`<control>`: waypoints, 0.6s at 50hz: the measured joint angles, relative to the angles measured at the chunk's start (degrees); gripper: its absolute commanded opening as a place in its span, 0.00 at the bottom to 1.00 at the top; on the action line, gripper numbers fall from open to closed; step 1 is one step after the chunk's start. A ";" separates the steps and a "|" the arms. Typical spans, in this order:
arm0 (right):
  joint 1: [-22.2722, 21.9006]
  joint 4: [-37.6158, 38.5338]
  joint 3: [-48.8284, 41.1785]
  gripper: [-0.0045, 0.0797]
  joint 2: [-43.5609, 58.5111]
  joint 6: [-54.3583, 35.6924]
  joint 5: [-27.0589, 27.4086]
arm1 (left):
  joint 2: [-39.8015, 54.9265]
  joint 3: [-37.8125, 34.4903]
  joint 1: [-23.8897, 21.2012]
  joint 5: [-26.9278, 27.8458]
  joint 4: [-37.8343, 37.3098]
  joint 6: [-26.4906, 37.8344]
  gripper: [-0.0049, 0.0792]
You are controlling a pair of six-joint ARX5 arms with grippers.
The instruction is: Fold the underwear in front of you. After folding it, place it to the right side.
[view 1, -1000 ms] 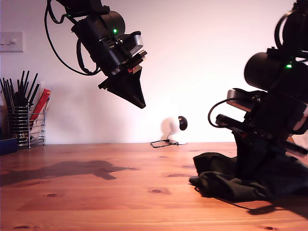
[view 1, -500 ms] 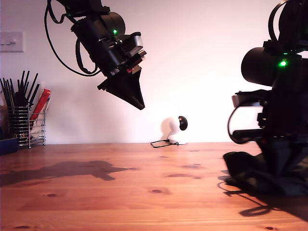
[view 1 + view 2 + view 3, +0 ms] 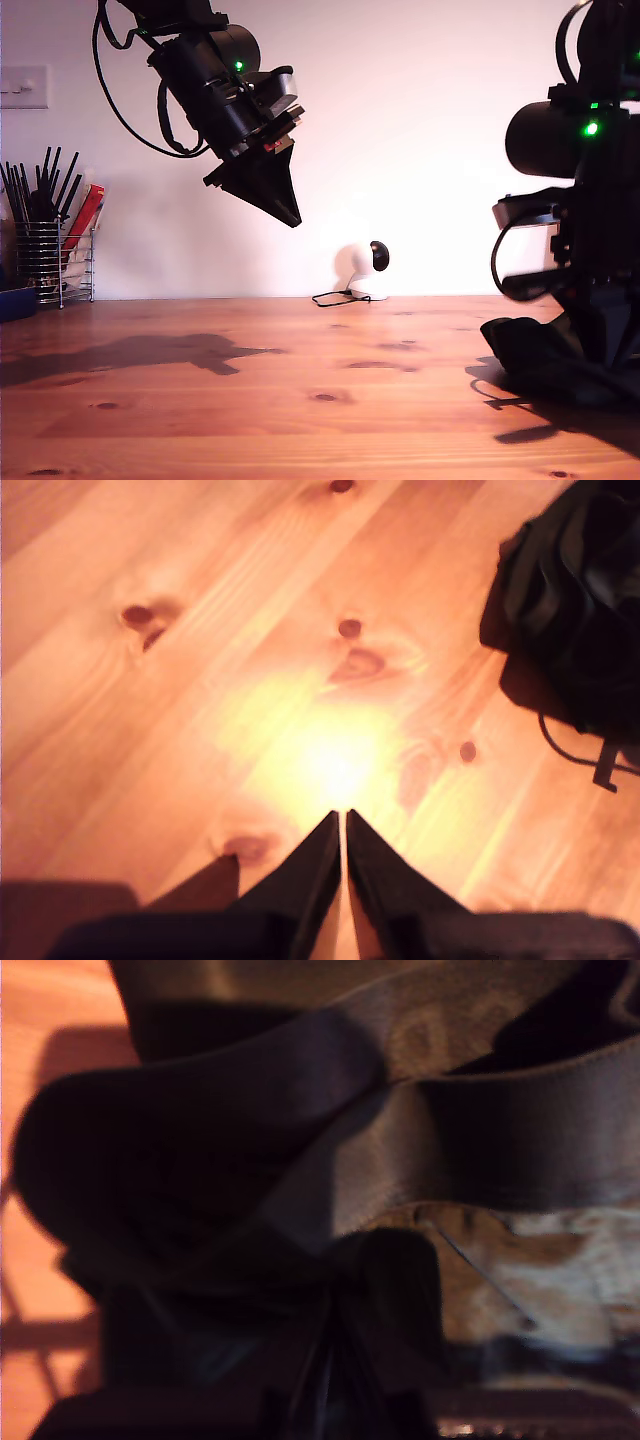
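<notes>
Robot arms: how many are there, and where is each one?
2. My first end effector hangs in the air toward the exterior view's left, jaws together. My second end effector is down at the exterior view's right, shut on the underwear lying on the table.

White wall [image 3: 450,120], light switch [image 3: 22,87], knotty wooden table [image 3: 250,400]

First tool [image 3: 342,825] closed, raised; second [image 3: 330,1360] lowered.
</notes>
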 measured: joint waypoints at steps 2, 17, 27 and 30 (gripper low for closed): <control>0.00 -0.22 1.20 0.04 0.00 0.00 -0.11 | 0.00 0.00 0.00 -0.11 0.66 0.04 0.04; 0.04 3.50 4.00 0.04 -7.82 -0.46 -2.32 | -1.62 0.00 0.11 -0.52 2.49 0.15 0.04; 0.92 9.66 4.00 0.04 -14.10 -0.63 -3.78 | -4.94 0.00 0.04 -0.55 4.48 0.13 0.04; 1.27 11.26 4.00 0.04 -15.43 -0.76 -4.74 | -6.43 0.00 0.04 -0.59 5.09 0.13 0.04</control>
